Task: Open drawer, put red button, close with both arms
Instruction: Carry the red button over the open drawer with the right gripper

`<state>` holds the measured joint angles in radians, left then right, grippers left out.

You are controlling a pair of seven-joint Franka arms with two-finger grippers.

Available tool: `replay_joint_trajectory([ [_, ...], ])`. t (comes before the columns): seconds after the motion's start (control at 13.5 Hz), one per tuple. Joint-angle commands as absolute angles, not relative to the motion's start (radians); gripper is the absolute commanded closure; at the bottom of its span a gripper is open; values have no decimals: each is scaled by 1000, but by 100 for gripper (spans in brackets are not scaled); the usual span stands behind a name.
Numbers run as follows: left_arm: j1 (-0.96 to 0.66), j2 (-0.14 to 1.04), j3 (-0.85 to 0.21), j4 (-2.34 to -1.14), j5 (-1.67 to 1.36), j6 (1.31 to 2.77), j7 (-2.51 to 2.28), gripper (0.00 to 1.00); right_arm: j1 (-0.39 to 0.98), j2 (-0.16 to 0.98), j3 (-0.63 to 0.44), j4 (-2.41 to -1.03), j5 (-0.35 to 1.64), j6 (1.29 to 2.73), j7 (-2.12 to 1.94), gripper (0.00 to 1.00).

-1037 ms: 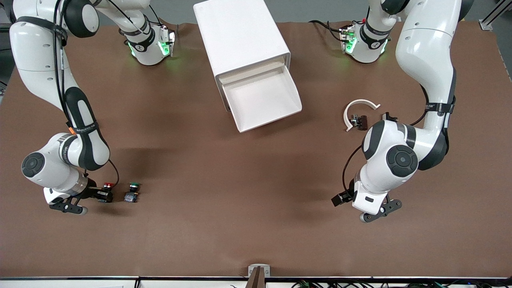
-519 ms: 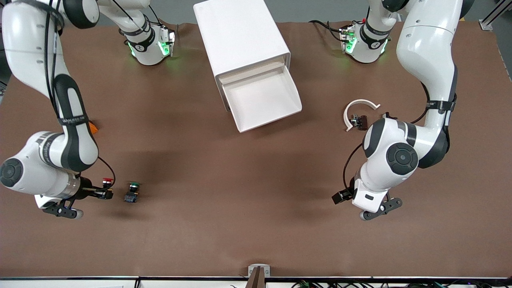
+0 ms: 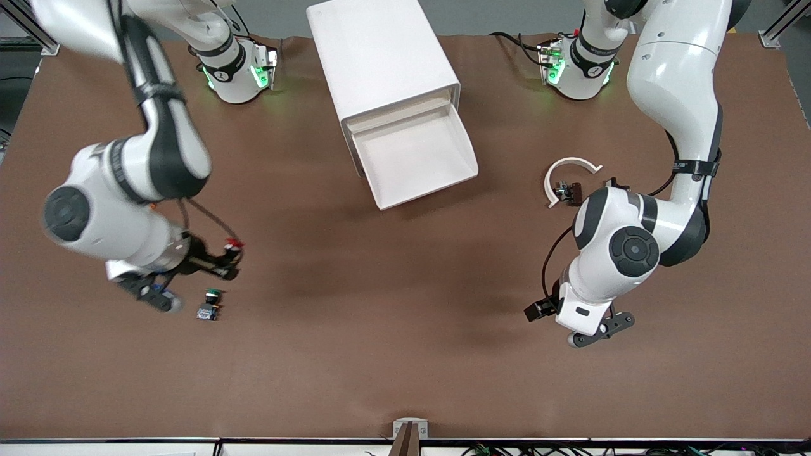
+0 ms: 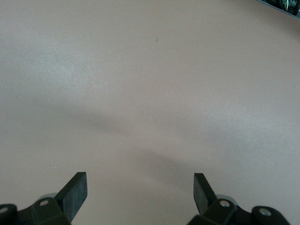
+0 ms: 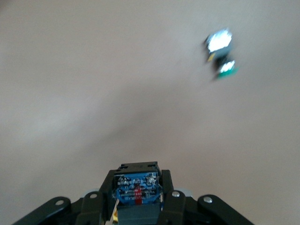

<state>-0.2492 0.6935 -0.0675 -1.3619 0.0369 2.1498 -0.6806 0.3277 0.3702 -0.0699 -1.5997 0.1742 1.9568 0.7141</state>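
Observation:
The red button (image 3: 233, 244) hangs above the table with my right gripper (image 3: 227, 257) shut on its block body. In the right wrist view that blue-grey body (image 5: 137, 183) sits clamped between the fingers (image 5: 167, 187). The drawer (image 3: 415, 158) stands pulled out of the white cabinet (image 3: 380, 57), with nothing in its tray. My left gripper (image 3: 535, 311) waits well above bare table at the left arm's end. It is open, with fingertips (image 4: 75, 190) wide apart and nothing between them.
A green-capped button (image 3: 209, 304) lies on the table just below the right gripper and shows blurred in the right wrist view (image 5: 220, 51). A white curved ring (image 3: 570, 166) with a small dark part (image 3: 569, 192) lies near the left arm's elbow.
The right arm has risen off the table with the red button and swung toward the table's middle, away from the green button. The left arm has hardly moved.

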Motion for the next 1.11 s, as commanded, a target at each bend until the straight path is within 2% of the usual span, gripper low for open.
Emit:
replay_joint_trajectory([
  [0.0, -247, 670, -71, -1385, 44, 2163, -676, 0, 487, 296, -86, -1671, 178, 1976, 962, 100],
  [0.22, -250, 670, -71, -1385, 44, 2164, -683, 0, 664, 295, -86, -1661, 108, 1990, 1229, 100],
  [0.59, -270, 661, -71, -1387, 43, 2163, -739, 0, 880, 307, -84, -1667, -37, 2013, 1543, 100],
  [1.04, -325, 660, -71, -1390, 46, 2163, -867, 0, 992, 328, -84, -1674, -43, 2040, 1729, 100],
])
